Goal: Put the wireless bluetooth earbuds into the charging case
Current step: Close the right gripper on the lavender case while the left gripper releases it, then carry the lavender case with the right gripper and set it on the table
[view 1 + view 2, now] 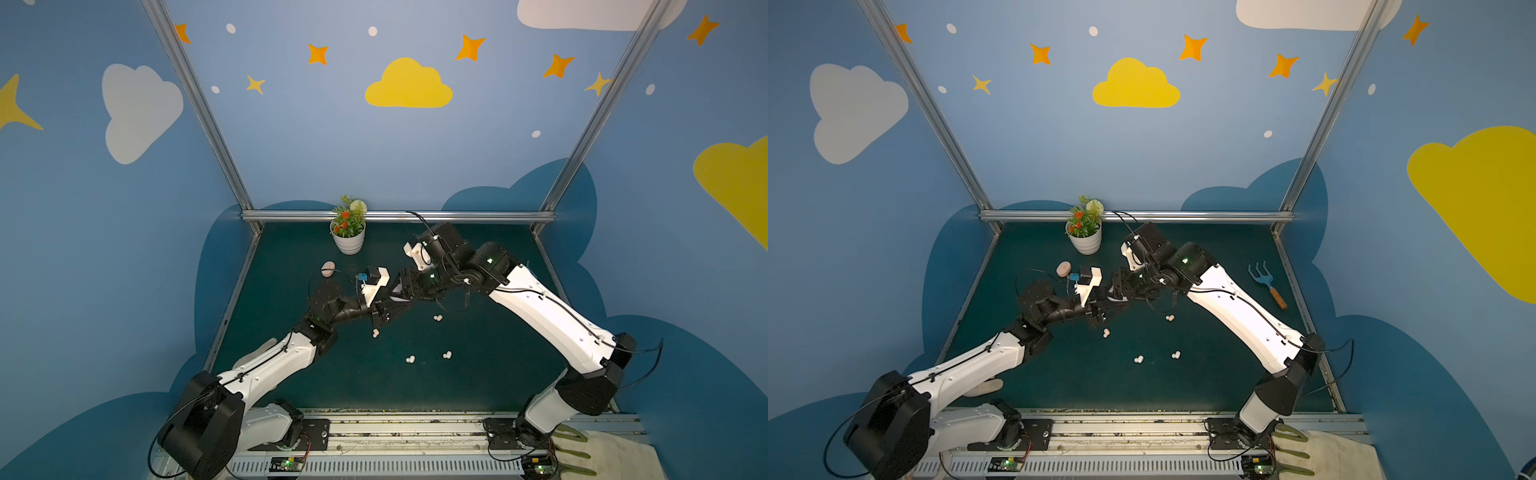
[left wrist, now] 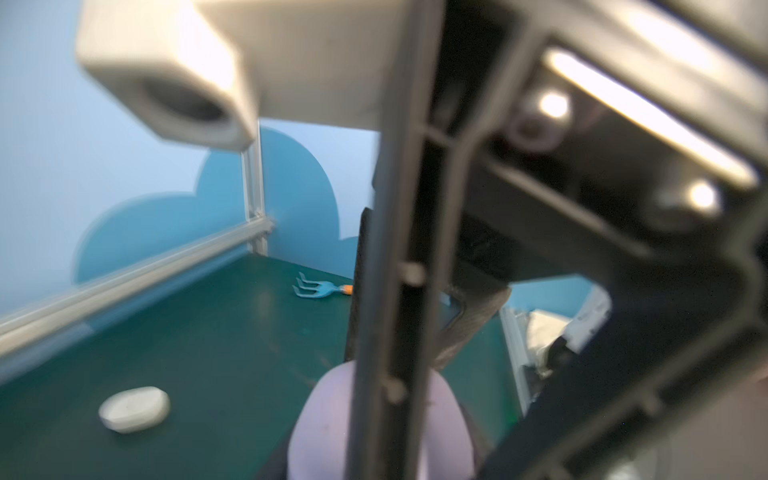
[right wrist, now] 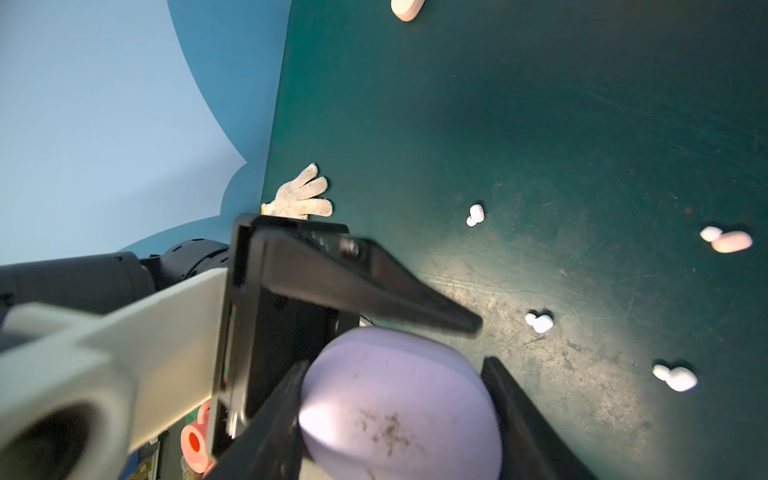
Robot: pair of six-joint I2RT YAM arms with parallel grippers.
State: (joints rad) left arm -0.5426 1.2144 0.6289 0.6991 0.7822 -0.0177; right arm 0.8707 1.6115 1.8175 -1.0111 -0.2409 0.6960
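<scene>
A Squeeze in the Middle

The right gripper [image 3: 397,363] squeezes the lilac case [image 3: 399,415]. The left gripper [image 1: 395,307] sits right beside it; I cannot tell if it grips. The earbuds [image 1: 410,359] lie loose on the green table [image 1: 498,382].

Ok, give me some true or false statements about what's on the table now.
The pale lilac oval plastic case sits between the right gripper's fingers. True.
The blue hand rake lies flat on the green table. True.
The pink oval case lies beside that rake. False: it lies near the white flowerpot.
No tiny whitish earbuds are on the table. False: several lie loose there.
</scene>
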